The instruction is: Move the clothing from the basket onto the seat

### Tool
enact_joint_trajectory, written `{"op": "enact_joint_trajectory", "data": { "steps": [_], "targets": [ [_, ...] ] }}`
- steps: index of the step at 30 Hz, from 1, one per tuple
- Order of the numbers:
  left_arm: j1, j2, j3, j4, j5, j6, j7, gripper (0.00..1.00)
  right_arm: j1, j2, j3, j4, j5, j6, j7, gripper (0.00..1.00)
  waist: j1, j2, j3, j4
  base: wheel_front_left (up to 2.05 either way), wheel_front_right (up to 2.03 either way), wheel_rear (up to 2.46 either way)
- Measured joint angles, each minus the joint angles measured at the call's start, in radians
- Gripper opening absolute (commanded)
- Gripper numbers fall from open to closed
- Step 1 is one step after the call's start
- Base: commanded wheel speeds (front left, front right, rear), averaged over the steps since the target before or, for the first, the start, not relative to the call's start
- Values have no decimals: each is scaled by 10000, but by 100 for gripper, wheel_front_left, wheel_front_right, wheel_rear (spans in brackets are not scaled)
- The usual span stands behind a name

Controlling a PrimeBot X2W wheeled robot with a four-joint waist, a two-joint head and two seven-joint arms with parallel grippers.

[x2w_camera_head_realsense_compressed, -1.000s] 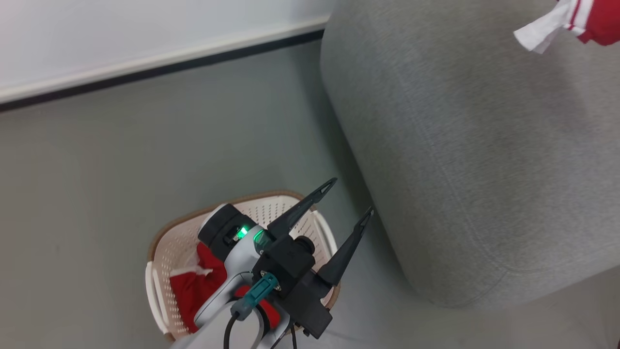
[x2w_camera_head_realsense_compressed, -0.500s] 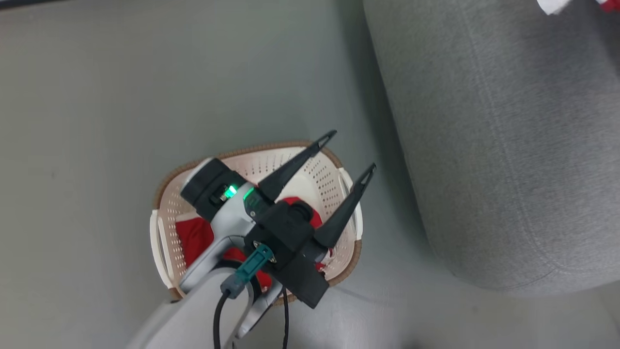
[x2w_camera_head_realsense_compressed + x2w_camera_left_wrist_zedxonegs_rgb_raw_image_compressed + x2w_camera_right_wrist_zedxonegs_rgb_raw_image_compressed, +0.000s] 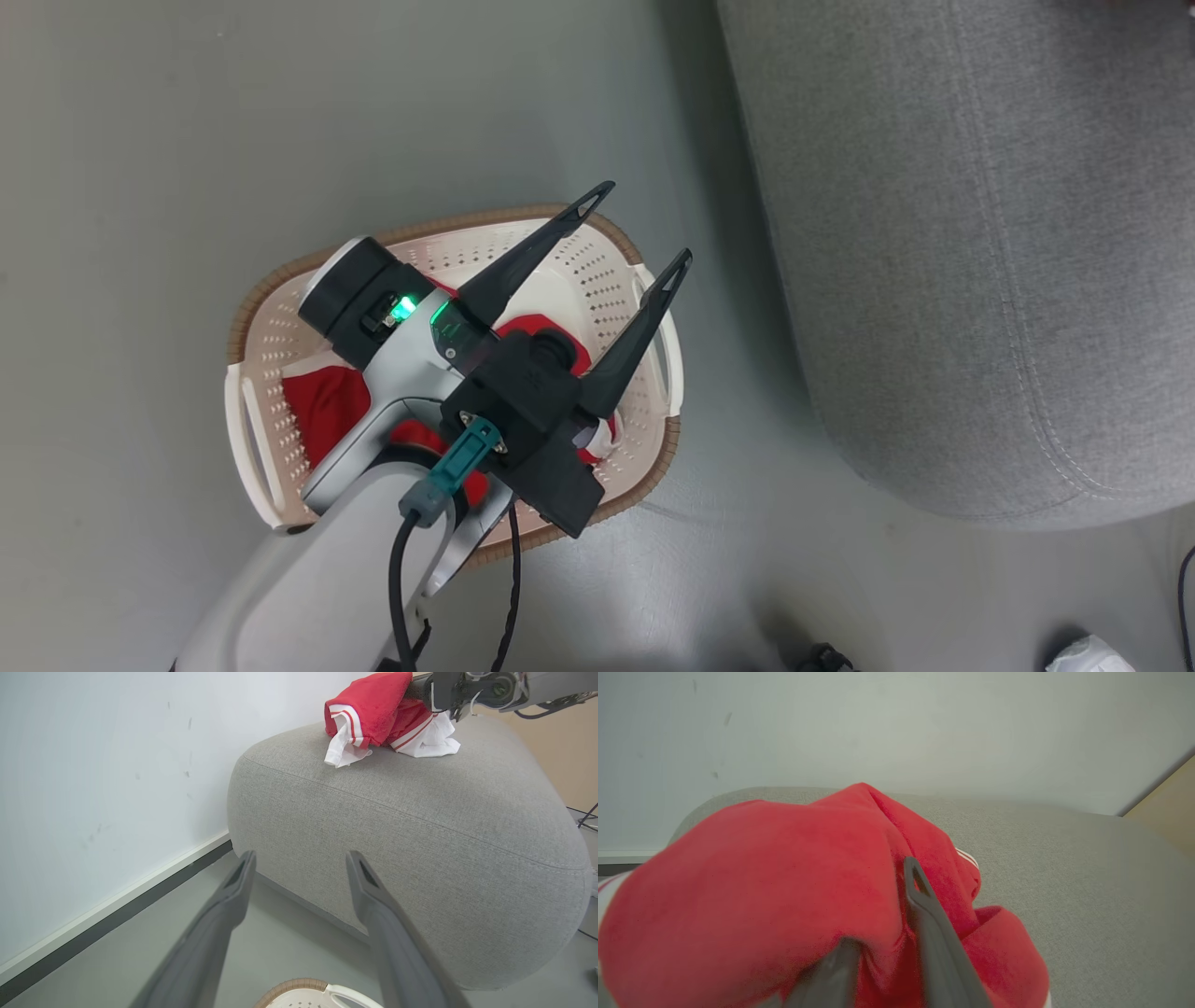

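Since the earlier frames the head camera has tipped down and the whole picture has shifted. The small cream-white perforated plastic basket with a brown woven-look rim (image 3: 266, 350) now sits mid-view rather than low, and the garment on the sofa has slipped out of the top corner. The basket itself has not moved.

The left gripper (image 3: 642, 220) hangs above the basket with its 2 dark fingers spread wide and nothing between them, probably staged for the next pick. Soft red clothing (image 3: 322, 411) lies crumpled inside, partly hidden by the arm.

The other red garment with white stripes and panels (image 3: 373, 709) rests on top of the large light grey woven-fabric sofa (image 3: 420, 835), near its rounded end. The right gripper (image 3: 880, 905) is down in that cloth. Its fingers stand a little apart, with red fabric draped over 1 and bunched between them. I cannot tell whether it grips the cloth or is letting go.

The plain grey floor (image 3: 140, 140) looks smooth and flat. A white wall (image 3: 93, 765) with a dark skirting strip (image 3: 117, 910) runs behind the sofa.
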Motion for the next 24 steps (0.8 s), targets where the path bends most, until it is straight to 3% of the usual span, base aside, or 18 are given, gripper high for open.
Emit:
{"op": "enact_joint_trajectory", "data": {
  "steps": [9,24],
  "targets": [
    [-21,36,88,462,-52,-4,-299,100,626,121,-4,-48,-2,276,-44,100,-2,-1,-211,-305,0,0,0],
    [615,-38,512,1482,-646,104,-1262,100,3223,711,192,-1563,-221,495,-46,100,-3,-2,-1580,-583,0,0,0]
  ]
}}
